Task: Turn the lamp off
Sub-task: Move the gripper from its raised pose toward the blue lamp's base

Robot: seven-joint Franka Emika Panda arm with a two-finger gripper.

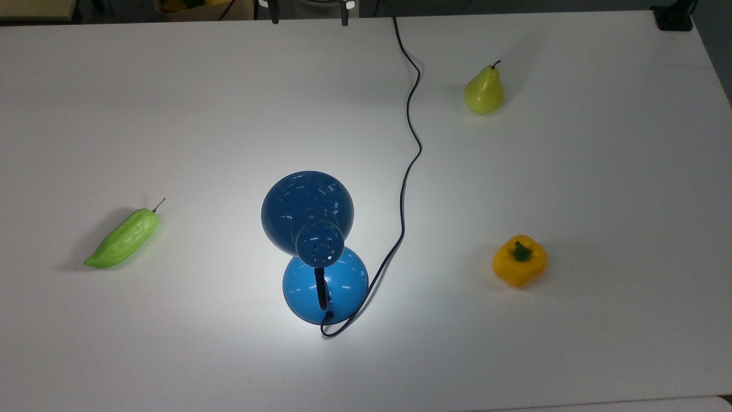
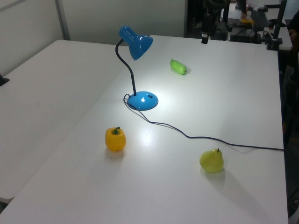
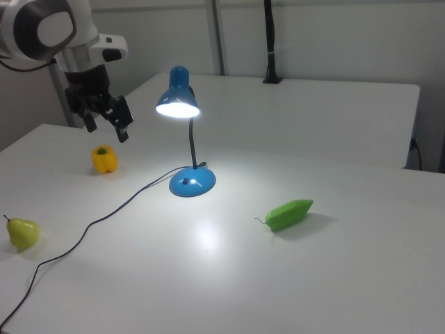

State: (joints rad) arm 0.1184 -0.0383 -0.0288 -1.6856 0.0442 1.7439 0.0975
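Hanging up in the air, the gripper [image 3: 106, 120] has its two fingers [image 3: 122, 115] spread apart with nothing between them, touching nothing. It's well off to the right view's left of the lamp [image 3: 186, 132], above the table [image 3: 334, 264]. The lamp stands mid-table, lit, throwing a bright patch around its blue base. Its cord [image 1: 409, 154] snakes off across the table between the pear [image 1: 484, 90] and the lamp.

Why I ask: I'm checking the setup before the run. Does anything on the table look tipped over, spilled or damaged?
Nothing stands out. The lamp stands upright and lit, its cord trails loosely across the table, and the pear, yellow pepper and green vegetable lie apart, intact.
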